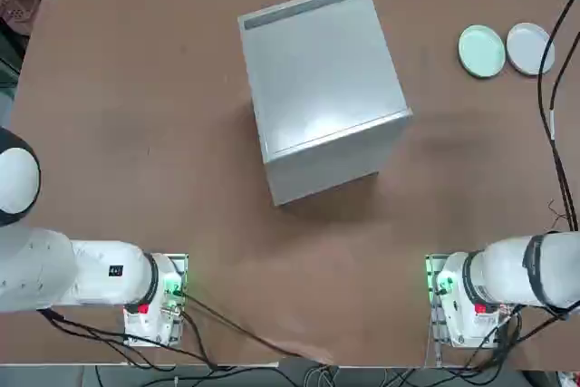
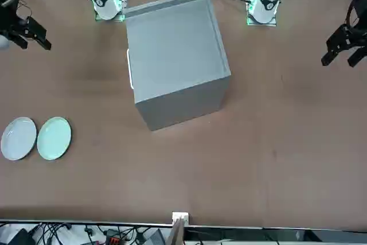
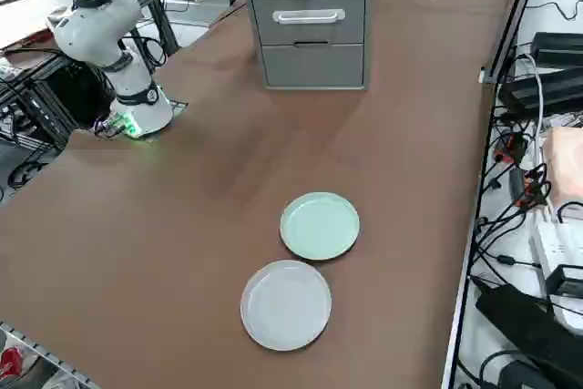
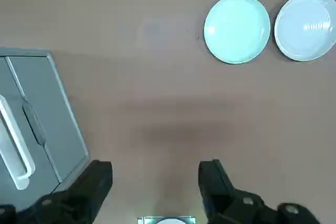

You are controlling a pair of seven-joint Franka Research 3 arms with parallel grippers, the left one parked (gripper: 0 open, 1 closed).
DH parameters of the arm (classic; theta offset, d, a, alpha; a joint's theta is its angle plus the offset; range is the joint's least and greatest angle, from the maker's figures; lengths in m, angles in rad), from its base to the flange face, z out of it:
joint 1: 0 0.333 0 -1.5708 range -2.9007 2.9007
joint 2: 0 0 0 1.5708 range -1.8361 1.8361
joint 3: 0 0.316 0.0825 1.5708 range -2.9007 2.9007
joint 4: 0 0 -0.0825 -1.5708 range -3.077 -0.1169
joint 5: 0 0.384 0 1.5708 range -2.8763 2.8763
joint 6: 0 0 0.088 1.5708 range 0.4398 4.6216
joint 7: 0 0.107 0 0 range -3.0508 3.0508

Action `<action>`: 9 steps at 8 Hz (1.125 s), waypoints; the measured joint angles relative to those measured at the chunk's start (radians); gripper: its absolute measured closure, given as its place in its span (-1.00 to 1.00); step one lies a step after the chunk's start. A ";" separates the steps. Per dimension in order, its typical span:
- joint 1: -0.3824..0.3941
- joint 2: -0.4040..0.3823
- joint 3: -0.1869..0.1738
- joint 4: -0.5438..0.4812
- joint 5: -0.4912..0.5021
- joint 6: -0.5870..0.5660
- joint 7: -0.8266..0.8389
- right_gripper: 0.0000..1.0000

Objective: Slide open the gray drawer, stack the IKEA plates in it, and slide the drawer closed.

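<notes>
The gray cabinet (image 1: pixel 322 88) stands mid-table, and its gray drawer (image 3: pixel 310 29) with a white bar handle (image 3: pixel 310 16) is shut flush. Two IKEA plates lie side by side on the table toward the far right corner, apart from the cabinet: a mint green plate (image 1: pixel 481 50) and a white plate (image 1: pixel 529 48). Neither is stacked on the other. My right gripper (image 4: pixel 155 182) hangs in the air over bare table between the cabinet's drawer side and the plates. It is open with nothing between its fingers, and it also shows as the gripper on the left in the front view.
A second flat drawer front (image 3: pixel 314 66) sits below the handled one. Brown table (image 1: pixel 136 133) spreads around the cabinet. Cables and power strips (image 3: pixel 547 252) run along the table's edge just beyond the plates. The right arm's base (image 1: pixel 458 301) is bolted at the near edge.
</notes>
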 joint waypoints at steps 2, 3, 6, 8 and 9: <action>0.000 0.001 0.000 0.000 0.009 0.000 0.000 -1.00; 0.000 0.007 -0.001 0.001 0.034 0.010 0.000 -1.00; -0.029 0.110 -0.016 0.009 0.048 0.175 -0.075 -1.00; -0.073 0.188 -0.022 0.013 0.064 0.228 -0.178 -1.00; -0.076 0.212 -0.022 0.013 0.109 0.234 -0.188 -1.00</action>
